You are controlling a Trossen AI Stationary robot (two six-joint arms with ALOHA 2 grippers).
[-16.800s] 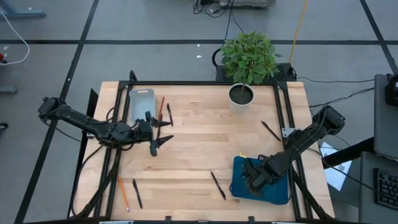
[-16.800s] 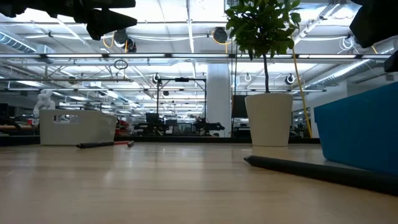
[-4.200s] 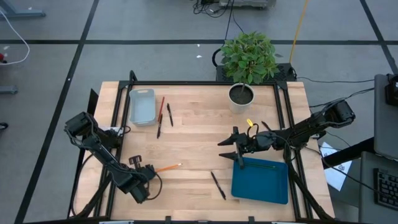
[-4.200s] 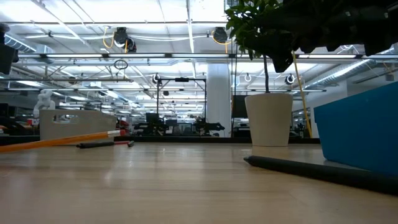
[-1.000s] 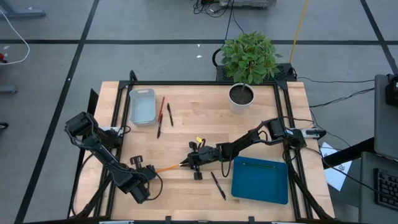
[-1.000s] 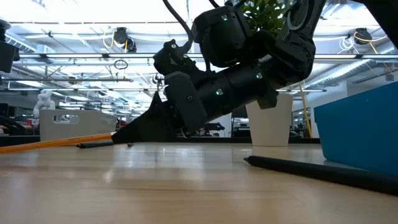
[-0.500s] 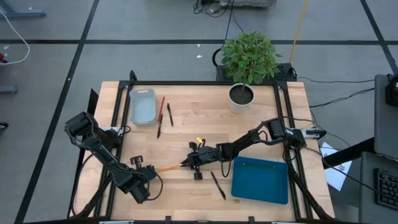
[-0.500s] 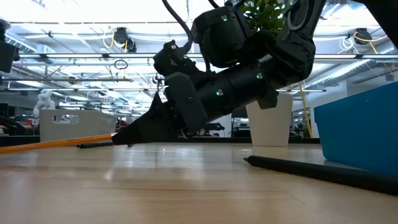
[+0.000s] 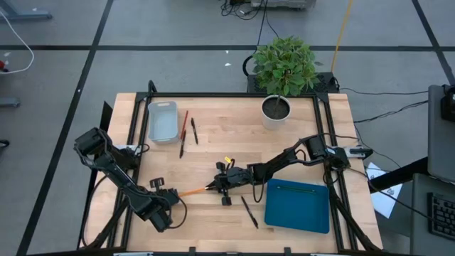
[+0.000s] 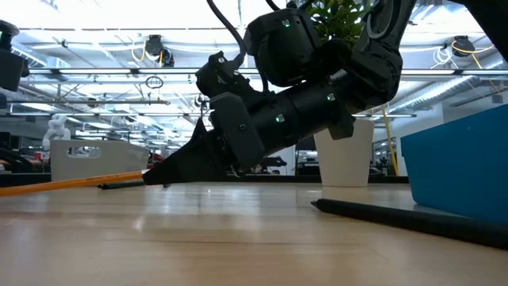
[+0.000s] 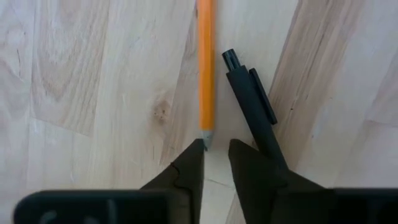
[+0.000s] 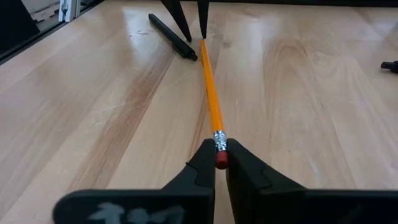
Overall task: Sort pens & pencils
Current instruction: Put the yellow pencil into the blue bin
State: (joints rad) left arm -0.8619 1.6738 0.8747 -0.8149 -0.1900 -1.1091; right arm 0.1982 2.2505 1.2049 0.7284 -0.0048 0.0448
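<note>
While the right gripper clamps the eraser end of the orange pencil just left of the blue tray, the left gripper sits at the pencil's tip with its fingers slightly parted, no longer squeezing it. A black pen lies just beside that tip, farther from the tray.

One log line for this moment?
right gripper: shut on orange pencil eraser end | left gripper: jaws parted at pencil tip | black pen beside
</note>
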